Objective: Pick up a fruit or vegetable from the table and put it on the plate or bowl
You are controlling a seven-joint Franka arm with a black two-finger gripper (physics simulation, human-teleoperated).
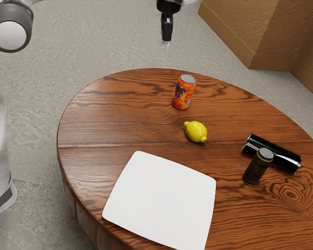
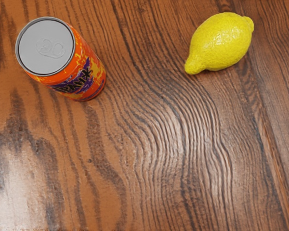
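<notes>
Lemon (image 1: 195,131) lies on its side on the round wooden table (image 1: 109,122), near the middle, with bare wood all round it. It is not on the plate (image 1: 159,200). The plate is a flat white square with rounded corners, at about 7 o'clock from the lemon in the exterior view, near the table's front edge, with nothing on it.

An orange soda can (image 1: 183,92) stands upright at about 11 o'clock from the lemon, near it but apart. At about 4 o'clock from the lemon, well apart, a dark cylinder (image 1: 258,165) with a grey top stands slightly tilted. A glossy black can (image 1: 281,155) lies on its side just behind it; whether the two touch cannot be told.

The gripper (image 1: 166,44) hangs pointing down at about 12 o'clock from the can in the exterior view, high above the table and well apart from everything on it. It holds nothing. It shows there as one narrow dark shape, so whether it is open or closed cannot be told. The arm's white base (image 1: 0,156) stands on the grey floor (image 1: 94,41) at about 9 o'clock from the table. Brown cardboard boxes (image 1: 271,31) sit at about 1 o'clock from it.

The wrist view looks straight down on the can (image 2: 58,55), its grey lid facing the camera, and on the lemon (image 2: 220,42). A stretch of grained wood (image 2: 159,159) lies between and below them.
</notes>
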